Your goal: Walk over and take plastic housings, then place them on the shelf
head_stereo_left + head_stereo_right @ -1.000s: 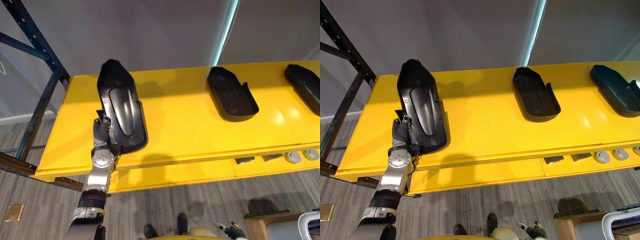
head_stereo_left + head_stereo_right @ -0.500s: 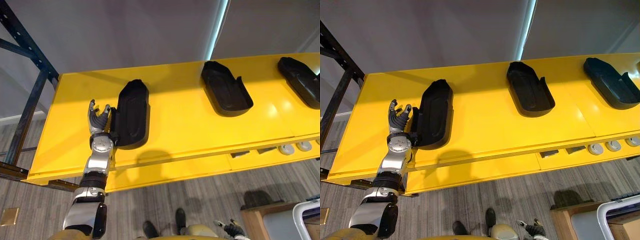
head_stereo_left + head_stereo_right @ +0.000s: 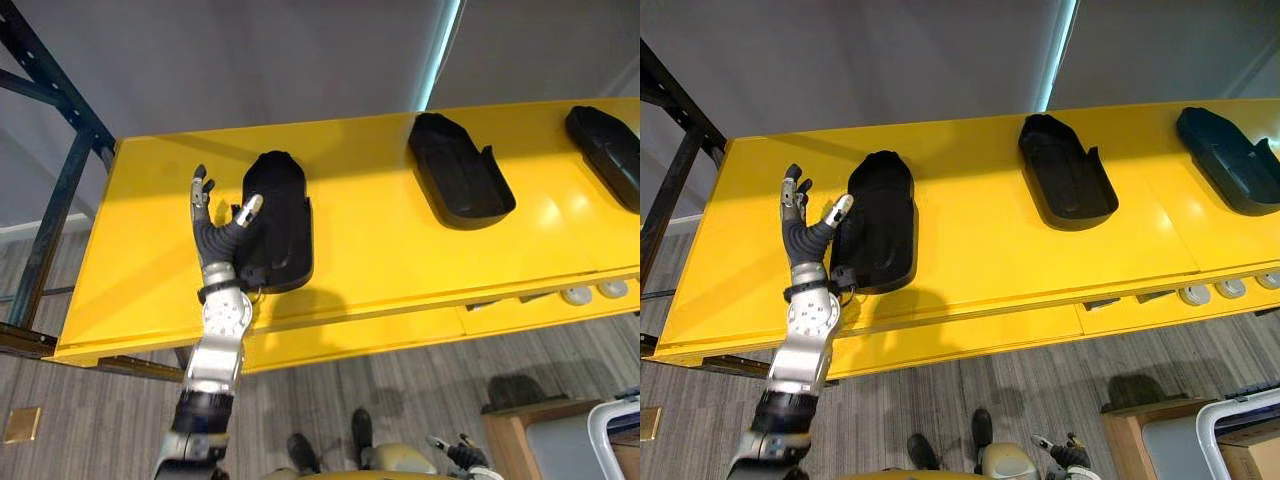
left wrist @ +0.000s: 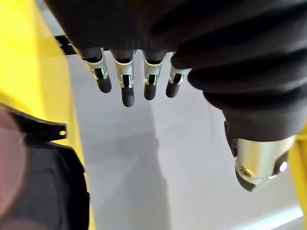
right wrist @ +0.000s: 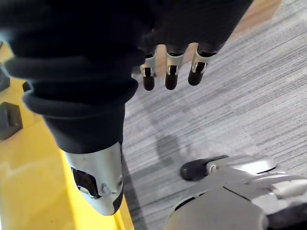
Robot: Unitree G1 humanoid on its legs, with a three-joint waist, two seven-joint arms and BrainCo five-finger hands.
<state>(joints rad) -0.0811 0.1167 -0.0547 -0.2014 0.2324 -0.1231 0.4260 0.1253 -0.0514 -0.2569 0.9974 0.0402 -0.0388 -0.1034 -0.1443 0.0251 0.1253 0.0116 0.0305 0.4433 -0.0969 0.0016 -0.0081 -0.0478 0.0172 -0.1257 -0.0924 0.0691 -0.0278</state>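
Since a second ago, the left hand (image 3: pixel 214 238) has let go of the housing (image 3: pixel 276 222) and its fingers (image 4: pixel 127 89) have straightened and spread. A second ago the housing was tipped up in its grip; now it lies flat on the shelf (image 3: pixel 370 255).

Nearest, at the bottom of the frame, the right hand (image 5: pixel 168 67) hangs low over the grey floor (image 5: pixel 249 91) with relaxed, nearly straight fingers and holds nothing. It is well apart from any housing.

Above it, left of centre, the left hand rises past the shelf's front edge, wide open and empty. The housing lies just to the right of it in the frame. The thumb tip overlaps the housing's left edge, and I cannot tell whether they touch. The housing's long axis runs from the shelf's front edge toward the back, roughly parallel to the fingers, with the rounded end farthest away.

The left hand is by far the nearer one, so I judge this placement done. Withdrawing calls for moving left and down, away from the housing's side, so the thumb does not drag it.

Farther right lie a second housing (image 3: pixel 461 180) at upper centre and a third housing (image 3: pixel 606 152) at the upper right edge, both well apart from the hand. A dark rack post (image 3: pixel 62 190) stands at upper left.
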